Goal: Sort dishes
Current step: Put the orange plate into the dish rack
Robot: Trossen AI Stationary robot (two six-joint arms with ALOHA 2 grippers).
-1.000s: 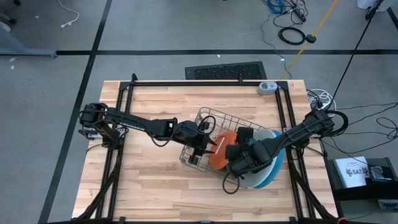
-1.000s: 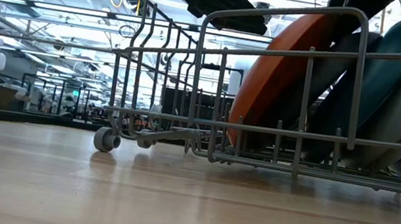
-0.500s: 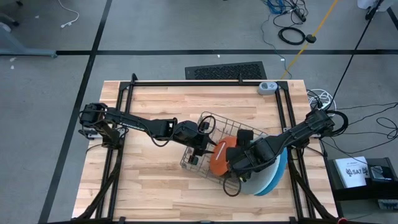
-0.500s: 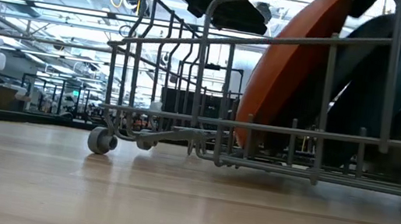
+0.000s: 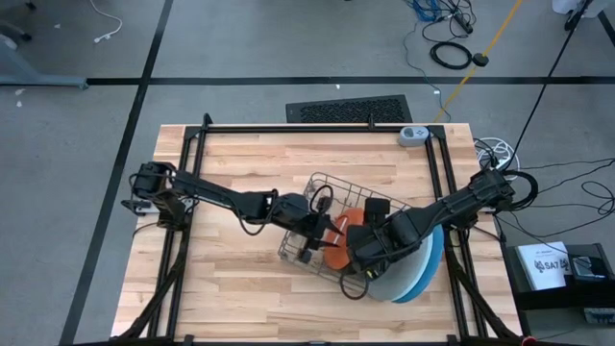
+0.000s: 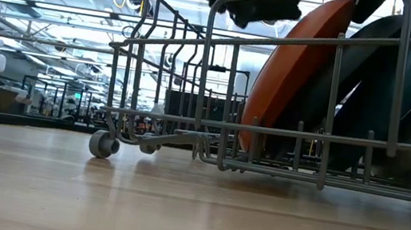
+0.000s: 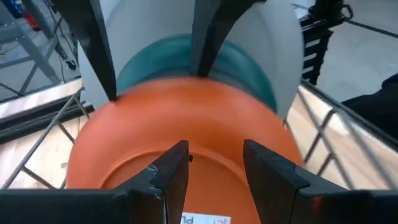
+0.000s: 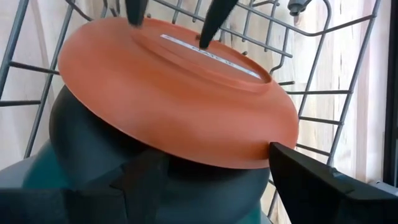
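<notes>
- Far left of the high view: our left arm's base sits at the table [image 5: 240, 163] edge; the arm reaches rightward across the wood so its gripper can get at the rack from the open side.
- Left gripper [image 5: 317, 234], also seen from its wrist cam [image 7: 214, 165]: fingers part-open, w/ a clear gap btwn them; they sit just in front of the orange plate [image 7: 186, 130] and we see nothing pinched; probably lined up to steady or take that plate.
- Wire rack [image 5: 322, 187], mid-table: its tines hold the dishes on edge, leaning, so each can be picked singly; low view shows the orange plate [image 6: 297, 63] frontmost, dark ones behind it.
- Orange plate [image 5: 338, 252]: smallest, at the front of the stack; it leans on the black plate [image 8: 93, 134], w/ a teal plate [image 7: 186, 56] and a grey plate [image 7: 280, 43] behind.
- Right gripper [image 5: 370, 252]: our fingers [image 8: 311, 180] are spread apart along the back of the orange plate's rim; no contact visible, so not holding yet.
- Pale blue plate [image 5: 428, 264], far right: largest, at the back, under the right arm.
</notes>
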